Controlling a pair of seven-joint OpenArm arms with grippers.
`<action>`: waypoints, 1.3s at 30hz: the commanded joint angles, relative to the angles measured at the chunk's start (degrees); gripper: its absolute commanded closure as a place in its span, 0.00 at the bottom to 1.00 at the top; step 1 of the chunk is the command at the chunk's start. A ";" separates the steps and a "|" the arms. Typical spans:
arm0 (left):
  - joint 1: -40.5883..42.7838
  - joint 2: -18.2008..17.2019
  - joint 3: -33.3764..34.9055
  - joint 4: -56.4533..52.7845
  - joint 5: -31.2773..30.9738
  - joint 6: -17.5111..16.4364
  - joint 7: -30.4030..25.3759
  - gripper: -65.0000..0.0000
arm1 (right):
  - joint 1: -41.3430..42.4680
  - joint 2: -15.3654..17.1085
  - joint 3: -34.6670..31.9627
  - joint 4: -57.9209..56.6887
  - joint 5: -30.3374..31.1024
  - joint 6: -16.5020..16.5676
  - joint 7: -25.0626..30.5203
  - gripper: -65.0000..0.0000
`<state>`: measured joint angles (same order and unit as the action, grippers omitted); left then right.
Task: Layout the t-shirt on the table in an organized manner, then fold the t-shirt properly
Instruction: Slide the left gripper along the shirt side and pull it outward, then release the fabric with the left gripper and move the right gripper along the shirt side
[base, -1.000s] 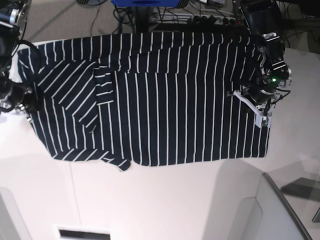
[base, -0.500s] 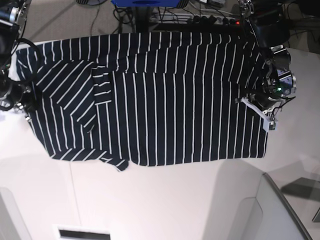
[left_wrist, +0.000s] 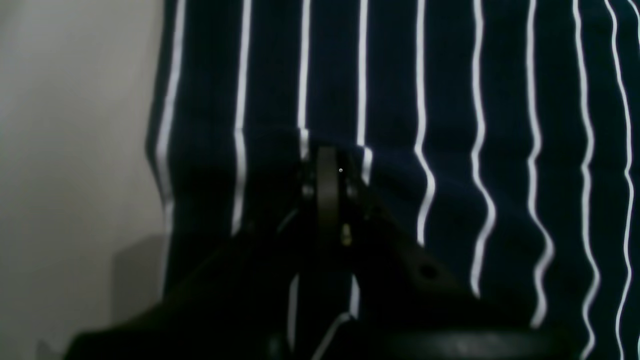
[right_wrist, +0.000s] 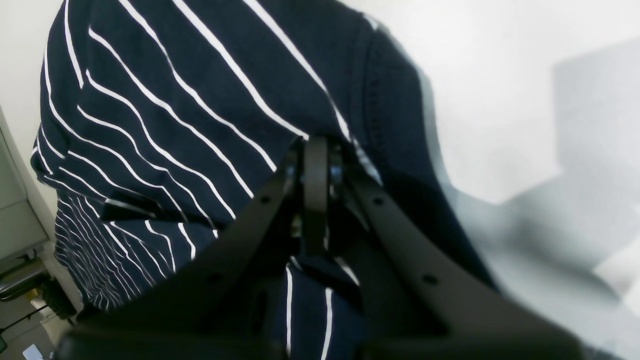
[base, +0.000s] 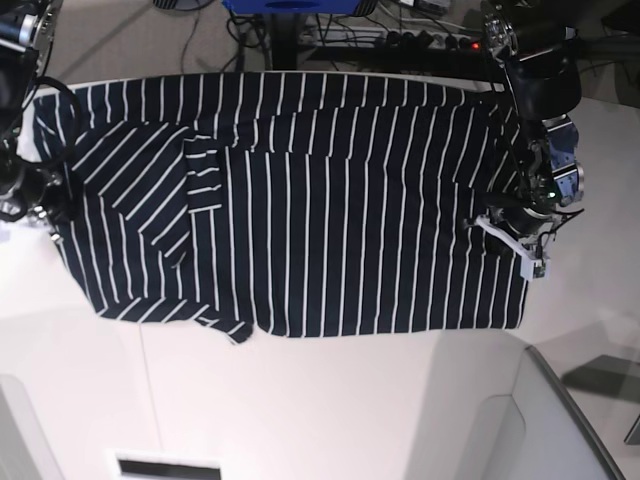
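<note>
One t-shirt (base: 330, 200), spread nearly flat across the far half of the white surface (base: 300, 400), top edge running off the back edge, one sleeve folded in at the base view's left. Two hands. Left hand (base: 512, 238) fully closed, pinching the hem side of the shirt; the wrist view shows cloth bunched between its jaws. Right hand (right_wrist: 316, 165) also fully closed, clamped on cloth by a stitched hem at the shoulder end.

Risks, as I judge them: uneven pull between the two hands could skew the stripes or drag the shirt further off the back edge. A thin pinch may slip out under tension. The tucked sleeve and the curled corner at the near edge could get locked into the fold.
</note>
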<state>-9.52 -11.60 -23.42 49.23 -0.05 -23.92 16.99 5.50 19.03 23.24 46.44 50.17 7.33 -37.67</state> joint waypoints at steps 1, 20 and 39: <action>-0.55 -0.23 0.87 -0.31 0.71 -0.21 1.69 1.00 | -0.35 0.71 0.10 -0.06 -2.74 -2.10 -0.79 1.00; -3.45 -1.64 1.75 -3.74 0.71 -0.21 1.42 1.00 | -4.31 -1.14 0.18 10.40 -2.66 -7.82 -0.79 1.00; 5.25 -1.11 -9.24 23.07 0.01 -0.47 10.57 1.00 | 7.47 -1.05 -0.61 21.04 -10.30 -7.73 -0.88 0.62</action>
<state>-4.03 -11.94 -32.62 71.46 0.36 -24.21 28.21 11.81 16.82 22.46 66.43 38.89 -0.64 -39.64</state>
